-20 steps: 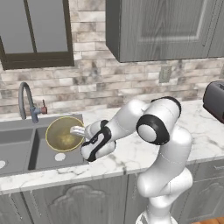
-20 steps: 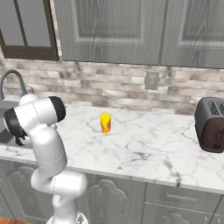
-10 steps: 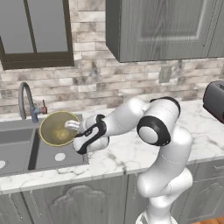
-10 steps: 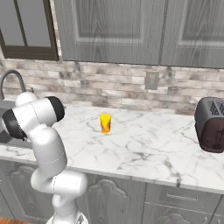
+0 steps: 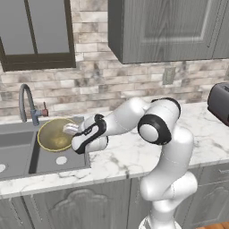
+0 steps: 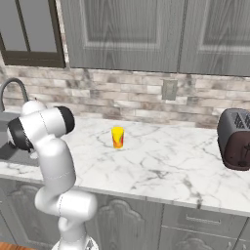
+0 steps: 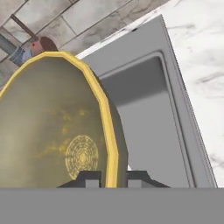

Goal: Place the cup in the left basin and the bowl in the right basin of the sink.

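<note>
Right basin (image 5: 62, 159): dark grey, pale round drain on its floor, nothing resting on that floor. Left basin (image 5: 13, 154): the part I see, beyond the divider and farther from my hand, holds nothing but its drain.

The bowl (image 5: 56, 134) is in my grip. My gripper (image 5: 70, 129) is closed on its rim: in the hand view one finger sits inside the yellow edge and one outside, with the wall of the bowl (image 7: 48, 127) pinched between them. The bowl is tilted steeply, its speckled inside facing toward my wrist, and it hangs above the right basin (image 7: 148, 127) without touching the floor.

The cup (image 6: 117, 137) stands upright on the marble counter (image 6: 166, 166), well apart from my hand, on the far side of my own arm from the sink (image 5: 27, 154).

Edges: the faucet (image 5: 27, 103) rises just beyond the bowl's far rim, close to it. The sink's right wall lies under my wrist. Below the bowl the basin is open. A toaster (image 6: 235, 138) sits at the counter's far end.
</note>
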Motion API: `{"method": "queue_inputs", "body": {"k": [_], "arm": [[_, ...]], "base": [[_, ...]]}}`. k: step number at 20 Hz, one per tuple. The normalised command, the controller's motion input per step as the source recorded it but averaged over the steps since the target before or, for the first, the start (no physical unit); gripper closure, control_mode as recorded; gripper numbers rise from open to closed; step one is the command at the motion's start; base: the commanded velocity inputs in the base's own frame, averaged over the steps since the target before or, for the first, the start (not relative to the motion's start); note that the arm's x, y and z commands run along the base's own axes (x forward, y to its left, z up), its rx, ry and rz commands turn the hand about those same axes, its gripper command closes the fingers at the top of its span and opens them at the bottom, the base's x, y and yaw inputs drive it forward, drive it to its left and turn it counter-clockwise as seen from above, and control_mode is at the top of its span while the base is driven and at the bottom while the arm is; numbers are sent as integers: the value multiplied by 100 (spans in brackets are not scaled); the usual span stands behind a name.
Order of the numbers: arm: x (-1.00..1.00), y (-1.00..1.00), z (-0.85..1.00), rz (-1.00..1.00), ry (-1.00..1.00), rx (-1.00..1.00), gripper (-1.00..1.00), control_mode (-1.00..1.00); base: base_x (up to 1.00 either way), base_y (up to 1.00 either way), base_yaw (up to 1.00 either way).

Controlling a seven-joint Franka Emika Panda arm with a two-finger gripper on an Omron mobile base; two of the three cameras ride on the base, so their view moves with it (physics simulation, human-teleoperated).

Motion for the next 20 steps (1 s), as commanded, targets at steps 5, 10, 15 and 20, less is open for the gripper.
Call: {"method": "queue_inputs", "body": {"k": [5,10,15,20], "arm": [[0,21,-14,0,20,0,100,-100],[2,25,-10,0,12,-5,100,-100],[12,25,-38,0,9,-16,100,-100],[16,25,-56,0,10,-27,100,-100]], "base": [[0,0,0],[0,0,0],[0,0,0],[0,0,0]]}}
